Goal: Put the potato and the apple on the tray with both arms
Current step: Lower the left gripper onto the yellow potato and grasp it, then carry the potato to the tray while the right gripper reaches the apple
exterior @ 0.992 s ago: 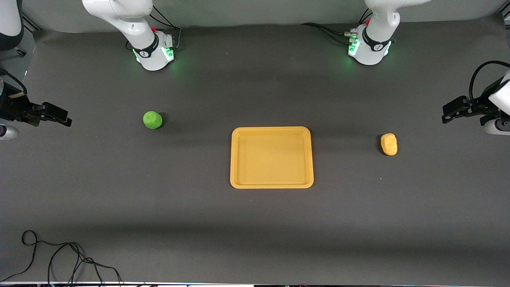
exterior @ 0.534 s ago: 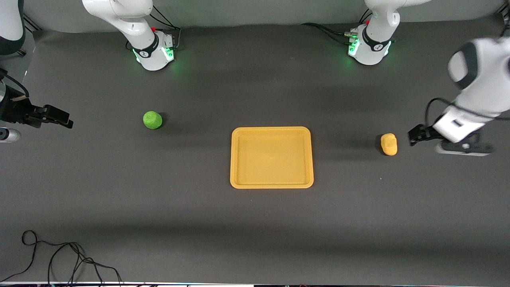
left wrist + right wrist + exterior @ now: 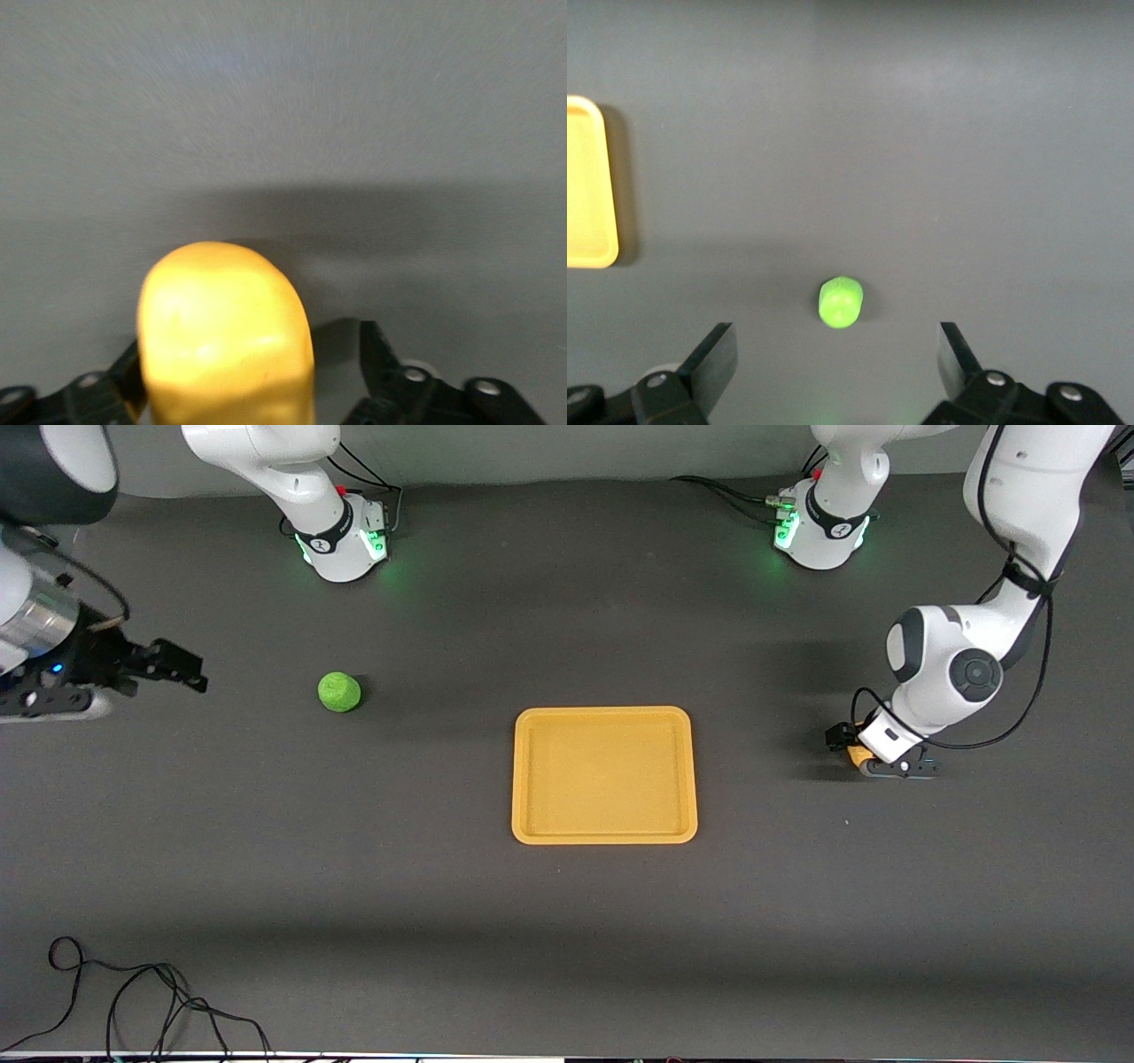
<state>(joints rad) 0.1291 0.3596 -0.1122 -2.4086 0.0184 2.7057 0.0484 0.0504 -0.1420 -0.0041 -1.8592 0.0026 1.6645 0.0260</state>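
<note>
The left end effector (image 3: 864, 755) is down at the potato (image 3: 226, 332), its fingers (image 3: 376, 354) spread wide on either side of it with a gap on one side, not yet closed, so this looks like the moment before the squeeze. The potato lies on the table (image 3: 443, 921) toward the left arm's end, well apart from the tray (image 3: 604, 834).

The right end effector (image 3: 182, 673) hangs open over the right arm's end of the table, aimed at the apple (image 3: 339, 692) (a lined-up approach, I judge). The tray sits between both fruits, reachable by either arm.
</note>
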